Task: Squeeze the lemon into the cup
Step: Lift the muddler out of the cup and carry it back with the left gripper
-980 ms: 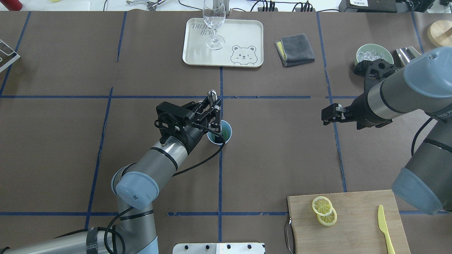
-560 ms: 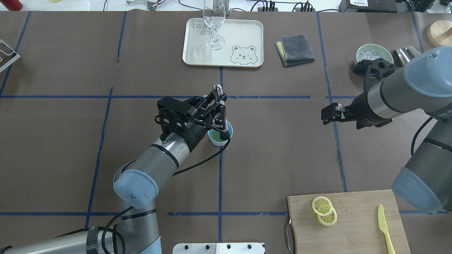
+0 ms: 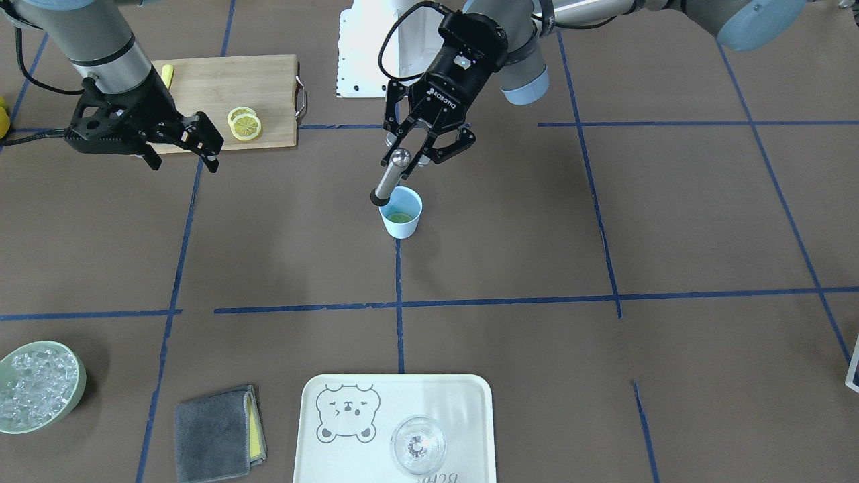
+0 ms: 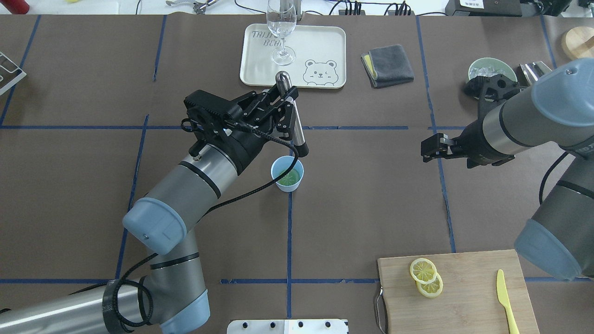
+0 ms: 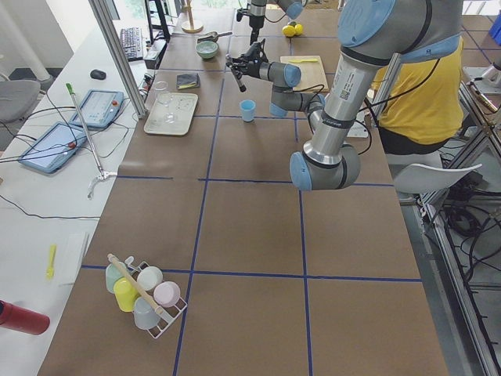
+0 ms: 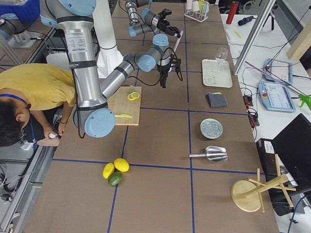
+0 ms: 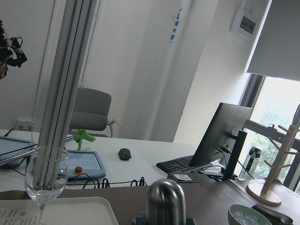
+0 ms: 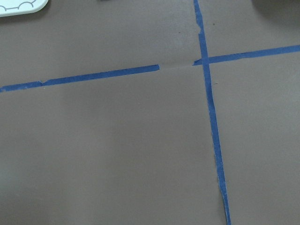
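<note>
Down in the cup point(image 4: 280, 163) we see the lemon point(image 4: 288, 176), likely soft and slippery, best pinched by its rind, while the left gripper point(image 4: 288, 113) at 12 o'clock clamps a rod point(image 4: 299, 137) and the right gripper point(image 4: 429, 150) at 3 o'clock has jaws apart.

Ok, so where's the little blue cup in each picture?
Exterior front-facing: the cup sits just above the middle.
Overhead exterior: cup in the middle, on the blue tape line.
Exterior left: cup at top middle, right of the tray.
Exterior right: I cannot pick it out.
Left wrist-mounted: not in it.
Right wrist-mounted: not in it.
Shared landmark: the white bear tray, in line with the cup.
</note>
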Robot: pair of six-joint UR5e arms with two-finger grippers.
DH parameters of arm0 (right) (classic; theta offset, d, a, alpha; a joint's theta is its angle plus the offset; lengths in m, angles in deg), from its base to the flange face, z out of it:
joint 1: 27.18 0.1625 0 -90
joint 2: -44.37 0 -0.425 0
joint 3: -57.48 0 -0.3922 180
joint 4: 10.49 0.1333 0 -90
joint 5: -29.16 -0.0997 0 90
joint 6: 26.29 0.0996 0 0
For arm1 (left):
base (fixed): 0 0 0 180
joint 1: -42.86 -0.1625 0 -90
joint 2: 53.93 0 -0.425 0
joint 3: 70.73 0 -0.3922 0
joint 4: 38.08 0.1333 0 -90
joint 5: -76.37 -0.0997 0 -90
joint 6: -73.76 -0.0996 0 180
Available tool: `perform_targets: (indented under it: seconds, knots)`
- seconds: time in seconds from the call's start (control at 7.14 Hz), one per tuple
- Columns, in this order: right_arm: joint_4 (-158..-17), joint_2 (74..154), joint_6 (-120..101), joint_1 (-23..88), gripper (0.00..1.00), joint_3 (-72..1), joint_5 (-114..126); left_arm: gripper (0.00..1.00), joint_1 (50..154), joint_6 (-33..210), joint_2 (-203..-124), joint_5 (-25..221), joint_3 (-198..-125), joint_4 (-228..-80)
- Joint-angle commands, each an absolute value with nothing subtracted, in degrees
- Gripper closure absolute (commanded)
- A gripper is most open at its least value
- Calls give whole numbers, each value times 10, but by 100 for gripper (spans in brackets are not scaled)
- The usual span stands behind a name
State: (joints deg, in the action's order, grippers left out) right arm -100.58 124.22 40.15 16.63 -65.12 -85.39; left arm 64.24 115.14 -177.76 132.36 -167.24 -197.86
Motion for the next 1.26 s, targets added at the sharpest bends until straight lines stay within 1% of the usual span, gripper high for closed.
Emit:
perform_targets:
  seconds: [0.0, 0.14, 0.28, 0.42, 0.7, 0.84, 0.98, 1.12]
  knots:
    - [-1006, 1243, 402, 167, 0, -651, -855, 100, 702, 1152, -1748, 1466, -1741, -1885]
    - [-1006, 1243, 402, 167, 0, -651, -855, 100, 732, 1163, -1732, 1524, -1778, -1854]
    - [-1006, 1243, 402, 168, 0, -651, -855, 100, 734, 1210, -1682, 1539, -1817, -1834]
    - [-1006, 1244, 396, 175, 0, -651, -855, 100, 755, 1225, -1647, 1645, -1817, -1821]
    - [-1006, 1250, 393, 198, 0, -651, -858, 100, 925, 1266, -1613, 1993, -1817, -1667]
    - [-1006, 1265, 374, 219, 0, -651, -875, 100, 991, 1263, -1595, 2023, -1821, -1614]
    - [-1006, 1288, 318, 243, 0, -650, -890, 100, 1009, 1261, -1548, 2025, -1837, -1612]
    - [-1007, 1307, 256, 270, 0, -643, -911, 100, 1027, 1255, -1490, 2023, -1838, -1612]
